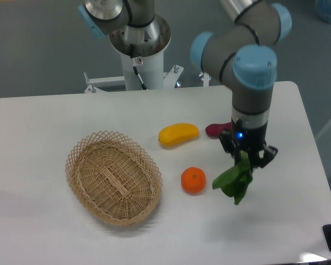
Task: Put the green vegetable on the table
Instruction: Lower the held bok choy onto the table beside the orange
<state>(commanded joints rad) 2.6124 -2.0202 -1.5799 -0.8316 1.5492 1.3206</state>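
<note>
My gripper [246, 158] is shut on the stem end of the green vegetable [234, 181], whose dark green leaves hang down and to the left. The vegetable hangs over the white table [287, 210], just right of the orange, with its leaf tips still well above the tabletop. The pale stem end is hidden between the fingers.
An orange [193, 180] lies just left of the vegetable. A yellow mango-shaped fruit [178, 134] and a small purple sweet potato [215, 130] lie behind it. A woven wicker basket [113, 176] stands at the left. The table's right edge is near.
</note>
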